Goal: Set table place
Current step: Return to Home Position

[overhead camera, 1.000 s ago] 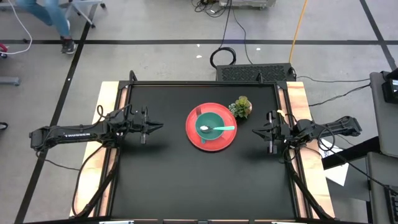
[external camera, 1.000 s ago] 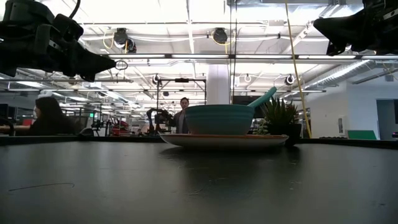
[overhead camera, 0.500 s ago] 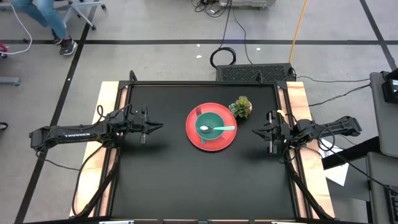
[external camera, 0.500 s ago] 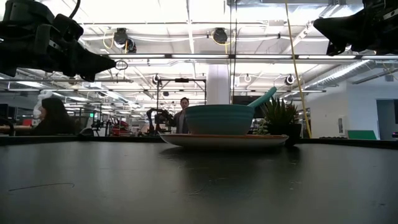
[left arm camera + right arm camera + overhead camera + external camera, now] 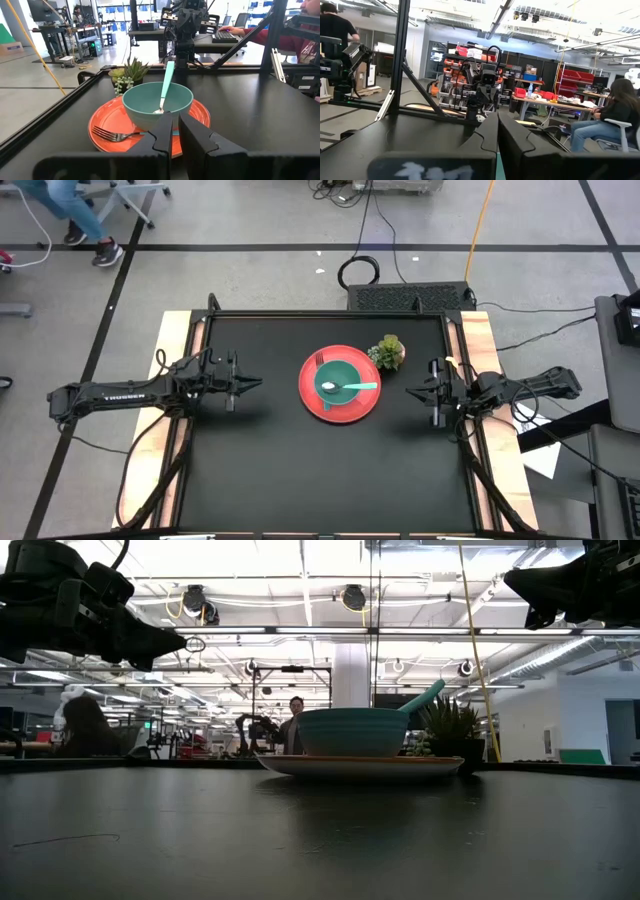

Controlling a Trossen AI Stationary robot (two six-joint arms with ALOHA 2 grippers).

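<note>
The red plate (image 5: pixel 312 402) rests flat on the black table (image 5: pixel 300 470), a little right of centre. A teal bowl (image 5: pixel 338 378) stands on it with a teal spoon (image 5: pixel 166 82) leaning out over the rim. A silver fork (image 5: pixel 107 134) lies on the plate beside the bowl. My left gripper (image 5: pixel 258 383) hovers level to the plate's left, pointing at it. Its fingers (image 5: pixel 165 135) are nearly together and hold nothing. My right gripper (image 5: pixel 408 391) hovers to the plate's right, shut and holding nothing.
A small potted plant (image 5: pixel 388 352) stands just beyond the plate's far right rim. Pale wooden strips (image 5: pixel 172 360) run along both short sides of the table. Bare black tabletop lies in front of the plate. People sit at desks in the room behind.
</note>
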